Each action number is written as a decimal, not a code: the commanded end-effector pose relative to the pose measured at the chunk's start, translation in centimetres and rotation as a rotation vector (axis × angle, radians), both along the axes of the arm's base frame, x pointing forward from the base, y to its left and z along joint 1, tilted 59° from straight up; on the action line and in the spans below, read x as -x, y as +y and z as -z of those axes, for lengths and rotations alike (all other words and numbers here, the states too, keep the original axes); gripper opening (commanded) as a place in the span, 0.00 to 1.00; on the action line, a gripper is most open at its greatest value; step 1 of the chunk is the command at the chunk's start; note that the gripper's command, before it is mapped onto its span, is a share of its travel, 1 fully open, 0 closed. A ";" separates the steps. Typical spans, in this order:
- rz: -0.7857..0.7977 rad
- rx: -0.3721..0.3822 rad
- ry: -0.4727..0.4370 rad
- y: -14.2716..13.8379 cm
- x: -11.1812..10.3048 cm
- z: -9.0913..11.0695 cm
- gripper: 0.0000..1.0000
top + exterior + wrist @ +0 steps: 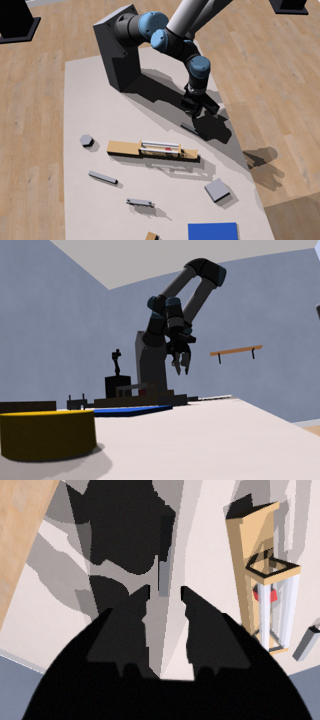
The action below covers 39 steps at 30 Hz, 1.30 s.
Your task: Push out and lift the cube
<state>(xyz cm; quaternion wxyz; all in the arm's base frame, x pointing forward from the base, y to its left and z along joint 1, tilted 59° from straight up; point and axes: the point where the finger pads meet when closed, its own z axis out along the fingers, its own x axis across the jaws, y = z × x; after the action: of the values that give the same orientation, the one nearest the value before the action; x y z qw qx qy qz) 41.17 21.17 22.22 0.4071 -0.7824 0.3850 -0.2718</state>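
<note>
The tan channel (124, 147) (129, 401) (247, 530) lies across the middle of the mat, with white rails as its roof. The small red cube (167, 149) (142, 391) (265, 596) sits inside it, towards the right end, where the ledge is short. My gripper (194, 115) (182, 371) (165, 586) hangs behind the channel near the mat's right edge, pointing down. Its fingers stand a little apart with nothing between them. A thin grey bar (189, 128) (163, 570) lies on the mat in shadow just below the fingertips.
A grey hexagon (86, 140), a grey bar (102, 177) (306, 642), a grey bracket (139, 202) and a grey square block (216, 189) lie around the channel. A blue slab (212, 231) (129, 410) and a yellow cylinder (46, 433) sit near the front. The robot base (116, 51) stands at the back.
</note>
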 end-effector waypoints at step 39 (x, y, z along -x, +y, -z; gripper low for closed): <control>0.000 0.000 -0.001 1.6 -2.7 1.9 0.22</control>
<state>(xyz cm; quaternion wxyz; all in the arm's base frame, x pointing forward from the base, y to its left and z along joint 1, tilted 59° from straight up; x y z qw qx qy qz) 43.31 22.44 20.67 0.4071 -0.7842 0.3838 -0.2685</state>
